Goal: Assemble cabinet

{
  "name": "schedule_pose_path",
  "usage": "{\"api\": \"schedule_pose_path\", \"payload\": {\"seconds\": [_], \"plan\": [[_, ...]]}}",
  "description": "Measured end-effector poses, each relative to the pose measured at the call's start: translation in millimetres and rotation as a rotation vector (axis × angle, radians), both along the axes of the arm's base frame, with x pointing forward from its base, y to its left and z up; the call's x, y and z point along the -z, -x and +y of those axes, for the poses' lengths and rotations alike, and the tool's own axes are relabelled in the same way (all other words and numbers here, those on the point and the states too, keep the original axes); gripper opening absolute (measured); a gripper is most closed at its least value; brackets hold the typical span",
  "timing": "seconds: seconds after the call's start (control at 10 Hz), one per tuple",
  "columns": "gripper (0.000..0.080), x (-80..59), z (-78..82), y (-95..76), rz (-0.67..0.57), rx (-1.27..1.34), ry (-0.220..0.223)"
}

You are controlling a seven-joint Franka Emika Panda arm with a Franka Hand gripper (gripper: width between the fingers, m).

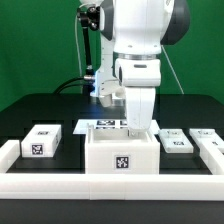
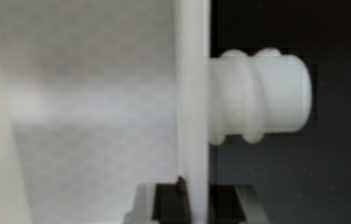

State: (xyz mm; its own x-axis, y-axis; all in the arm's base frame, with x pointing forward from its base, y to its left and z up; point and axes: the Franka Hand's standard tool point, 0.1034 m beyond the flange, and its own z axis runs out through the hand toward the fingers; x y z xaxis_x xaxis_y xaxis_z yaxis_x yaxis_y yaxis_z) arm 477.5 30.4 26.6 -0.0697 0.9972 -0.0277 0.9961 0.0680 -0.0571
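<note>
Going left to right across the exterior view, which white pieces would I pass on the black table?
small tagged block → big white box → second small block → last small block, by the exterior view's right edge.

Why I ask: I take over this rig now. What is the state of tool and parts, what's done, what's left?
The tool appears shut on a thin white side wall of the cabinet body, mid-table. Three loose blocks lie apart: one at the exterior view's left, two at its right. Done: side wall gripped. Left: seemingly moving the cabinet body, then fitting all three blocks.
</note>
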Motion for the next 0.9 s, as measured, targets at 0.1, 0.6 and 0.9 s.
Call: {"api": "schedule_pose_path", "payload": {"seconds": [0.1,0.6,0.9], "plan": [[0.0029,0.0,0.0,0.0,0.000,0.000,0.000],[0.0029,-0.2,0.6,-2.9,-0.002,0.001,0.000],[0.0029,-0.4,13.4,-37.6,-0.042,0.013,-0.014]]}}
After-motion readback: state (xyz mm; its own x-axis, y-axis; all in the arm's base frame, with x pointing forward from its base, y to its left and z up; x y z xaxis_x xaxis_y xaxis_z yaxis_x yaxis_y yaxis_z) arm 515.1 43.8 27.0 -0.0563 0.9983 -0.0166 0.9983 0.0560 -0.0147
